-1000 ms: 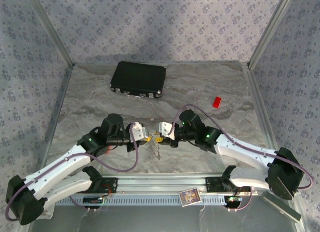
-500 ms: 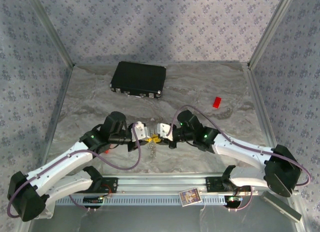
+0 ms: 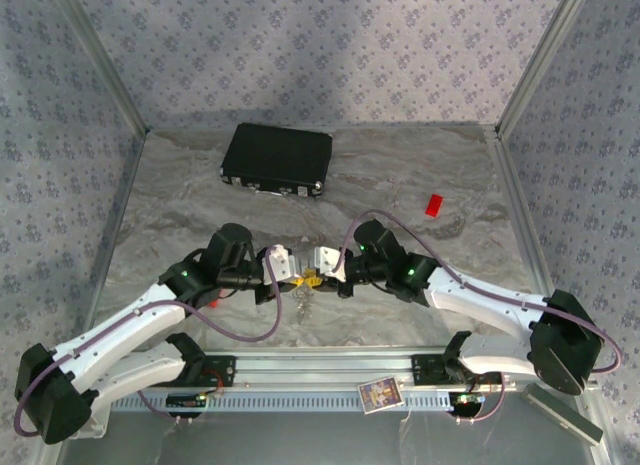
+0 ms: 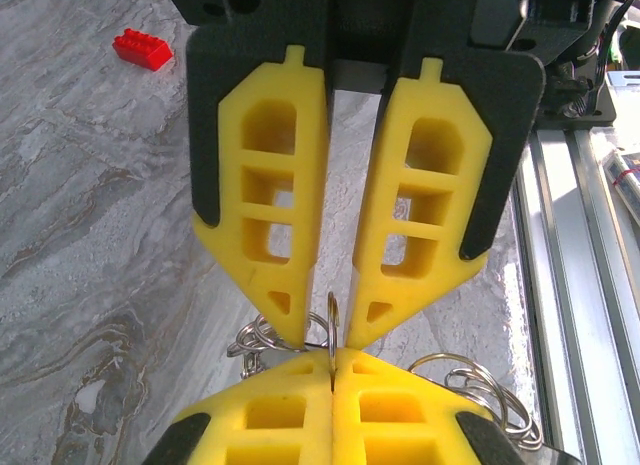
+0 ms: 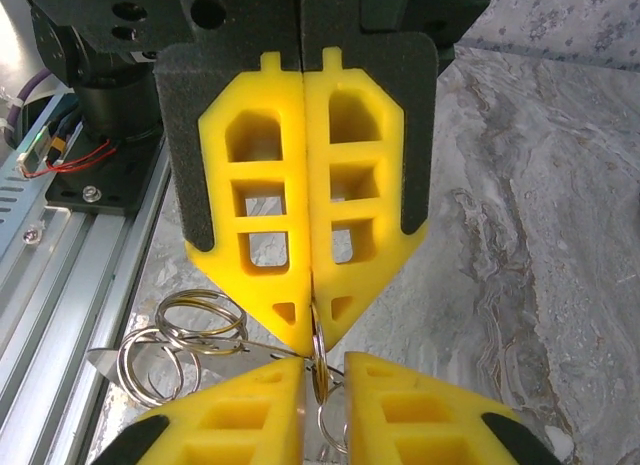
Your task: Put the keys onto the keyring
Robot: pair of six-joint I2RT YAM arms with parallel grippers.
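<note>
from above, the left gripper (image 3: pixel 297 276) and right gripper (image 3: pixel 313 277) are seen tip to tip over the near half of the table (image 3: pixel 400 165). a small silver bunch (image 3: pixel 303 302) hangs just under them at 6 o'clock, its pieces too small to be told apart there. the grip is made plain by the wrist cameras: the keyring (image 4: pixel 333 320), a thin silver ring seen edge-on, is clamped between the left fingers, which are pressed flat together. the right fingers (image 4: pixel 270 215) are held a narrow gap apart, one on either side of that ring; whether it is touched by them cannot be told. further silver loops (image 5: pixel 200 320) are shown beside the tips. a black case (image 3: pixel 277 158) lies at 11 o'clock with its lid closed, so its contents are hidden. a red block (image 3: pixel 433 205) lies at 2 o'clock, well apart.
</note>
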